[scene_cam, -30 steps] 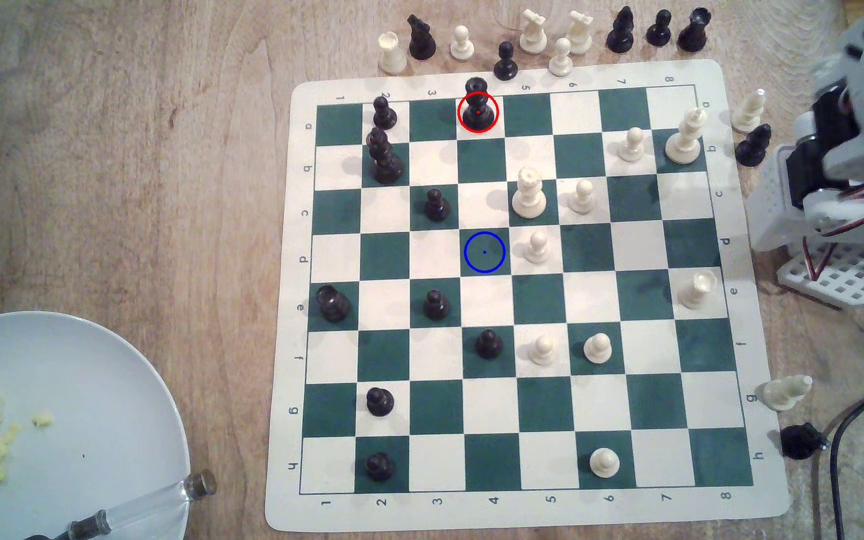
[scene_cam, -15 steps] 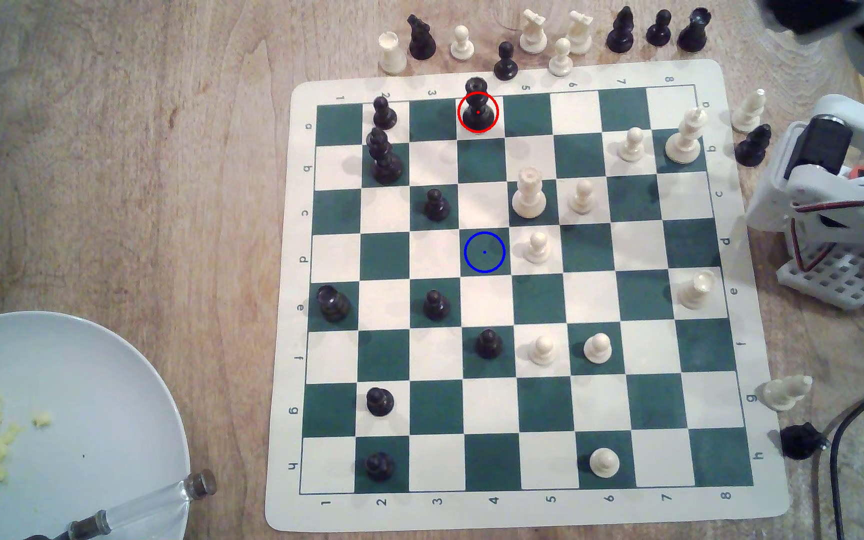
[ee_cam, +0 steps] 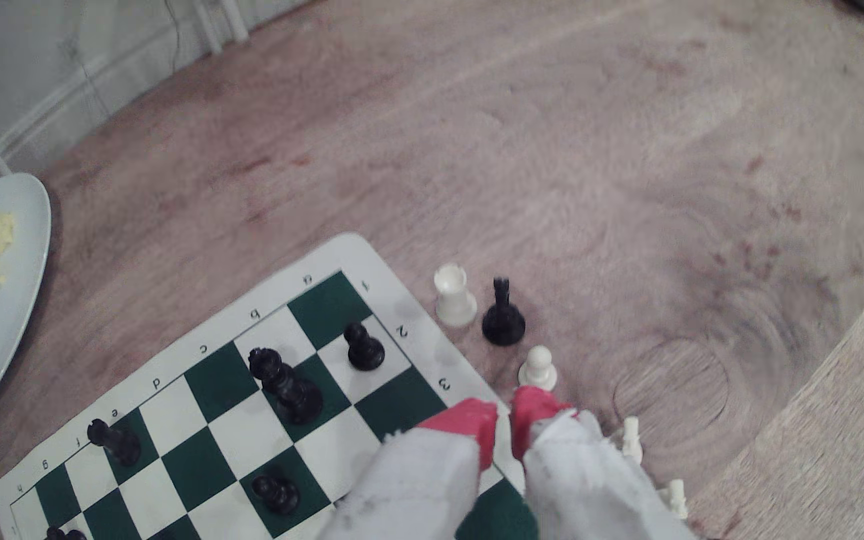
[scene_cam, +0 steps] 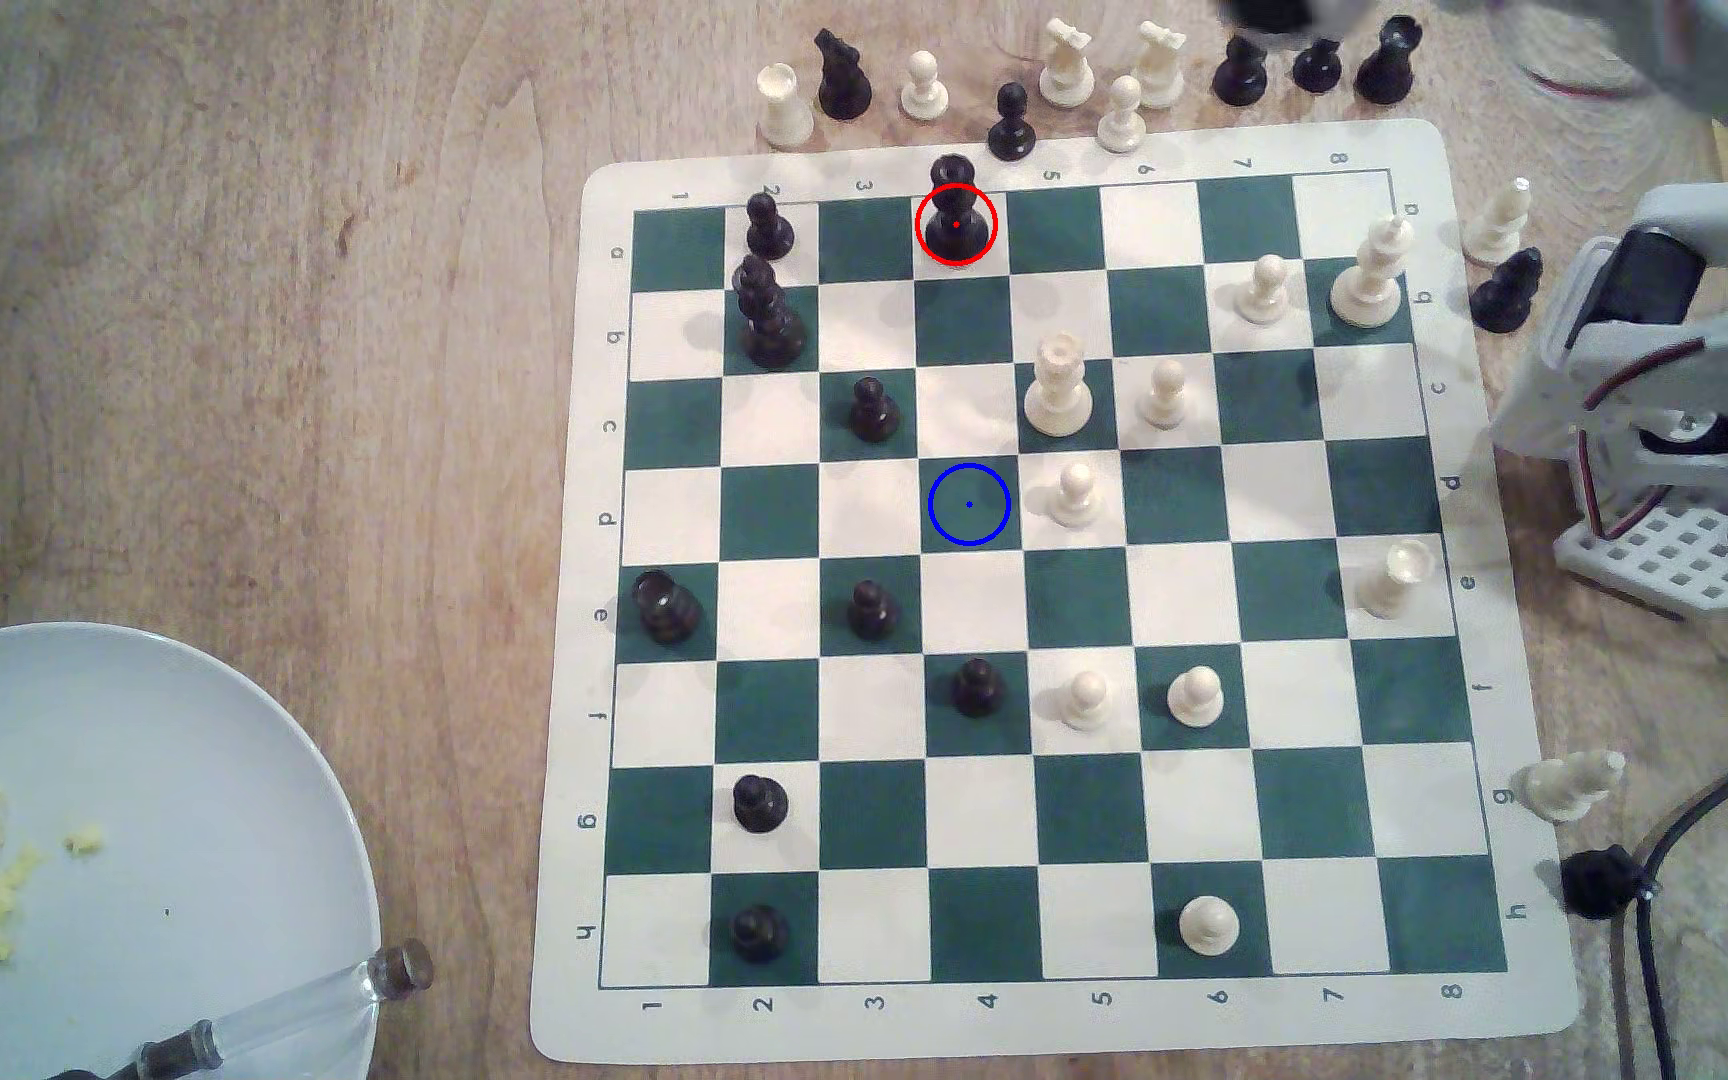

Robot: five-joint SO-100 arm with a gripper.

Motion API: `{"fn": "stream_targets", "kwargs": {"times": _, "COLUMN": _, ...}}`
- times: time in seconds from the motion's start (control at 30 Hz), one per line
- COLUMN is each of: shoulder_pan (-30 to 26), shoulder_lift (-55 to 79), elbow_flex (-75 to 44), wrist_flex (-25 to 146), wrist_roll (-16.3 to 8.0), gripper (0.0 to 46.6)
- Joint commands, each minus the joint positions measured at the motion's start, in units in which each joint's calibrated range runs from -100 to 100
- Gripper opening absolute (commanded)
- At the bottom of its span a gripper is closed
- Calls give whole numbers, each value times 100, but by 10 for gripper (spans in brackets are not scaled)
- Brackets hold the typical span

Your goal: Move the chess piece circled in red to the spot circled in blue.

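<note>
The queen [scene_cam: 955,213] is glossy black, with a wide round base, a narrow waist and a hollow notched ring on top. It stands upright inside the red circle on a cream square in the board's far row, at column 4 in the exterior view. The spot [scene_cam: 969,505] is a dark green square three rows nearer in the same column, ringed by a thin blue circle with a centre dot; it is bare, with a cream pawn [scene_cam: 1075,493] on the square just to its right in the exterior view.

My jaws [ee_cam: 503,410] hang high up beyond the board's far edge, near the "7" mark. The red-tipped white fingers [ee_cam: 471,421] have only a narrow gap between them, and they hold nothing.

The board [scene_cam: 569,623] is a thin flat mat with rounded corners, lying on a wood-grain counter [scene_cam: 268,312]. A pale smooth plate [scene_cam: 216,779] with yellow crumbs sits at the exterior view's lower left.
</note>
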Motion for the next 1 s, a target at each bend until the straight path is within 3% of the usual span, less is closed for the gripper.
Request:
{"fn": "stream_targets", "kwargs": {"times": 0.0, "shoulder_pan": -148, "shoulder_lift": 769, "elbow_flex": -1083, "wrist_flex": 362, "wrist_roll": -112, "gripper": 56}}
{"fn": "stream_targets", "kwargs": {"times": 0.23, "shoulder_pan": -242, "shoulder_lift": 1881, "elbow_flex": -1510, "wrist_flex": 780, "wrist_roll": -171, "gripper": 137}}
{"fn": "stream_targets", "kwargs": {"times": 0.97, "shoulder_pan": -461, "shoulder_lift": 3468, "elbow_flex": -1446, "wrist_flex": 133, "wrist_roll": -210, "gripper": 170}}
